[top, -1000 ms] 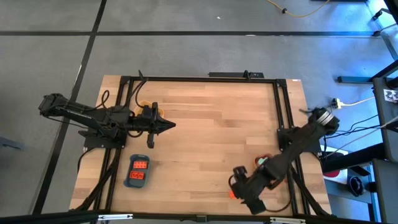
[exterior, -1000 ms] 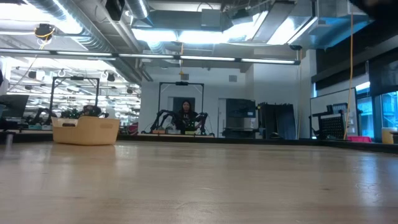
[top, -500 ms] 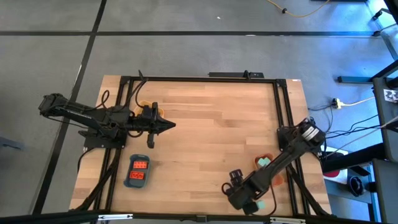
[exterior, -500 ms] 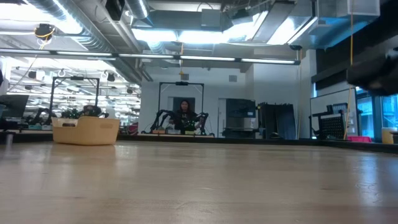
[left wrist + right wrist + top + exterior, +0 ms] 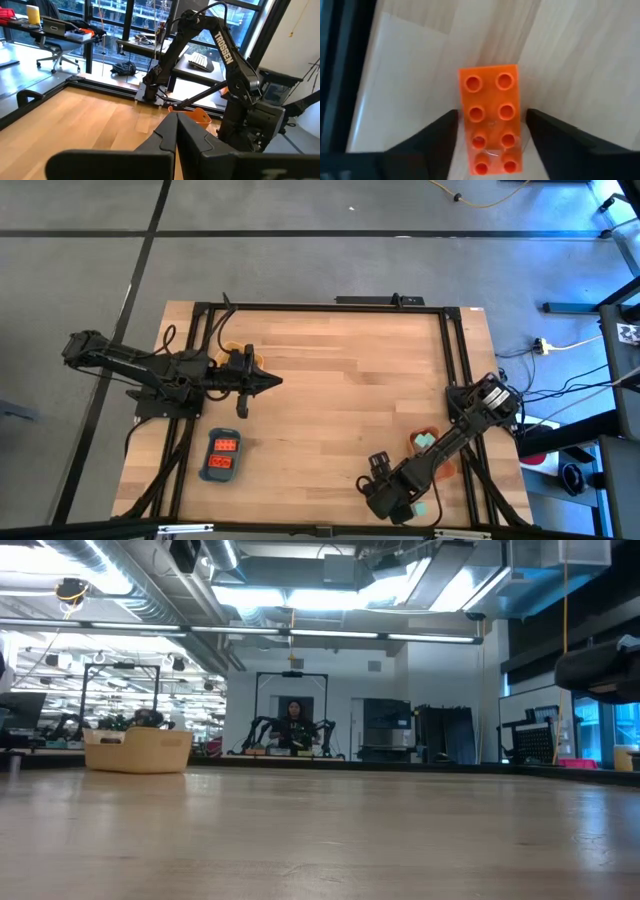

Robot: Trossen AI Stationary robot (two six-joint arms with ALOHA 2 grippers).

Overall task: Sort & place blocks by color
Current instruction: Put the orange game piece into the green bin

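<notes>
Handling: judging by its look, the orange-red studded plastic brick (image 5: 492, 119) is light, rigid and slick-sided; it should take a firm pinch without harm, though it could skate on the wood if nudged.
Brick position: it lies flat, studs up, on the pale wooden tabletop (image 5: 340, 380), between the two dark fingers (image 5: 555, 137) of the right gripper (image 5: 490, 137), in the near right part of the tabletop.
Right fingers: spread, one on each long side of the brick, not yet pressing it as far as the wrist view shows.
Grip point: the two long smooth sides, about midway along, look best; the studded top offers no hold.
Left gripper (image 5: 175, 135): fingers clenched together on nothing, waiting over the left part of the tabletop.
Sorted so far: two orange-red bricks sit in the small blue shallow tray (image 5: 208, 471) at near left.
Edges: the black frame rail and the tabletop's near edge lie close to the right gripper.
Open room: the bare middle gives a free path toward the blue tray.
</notes>
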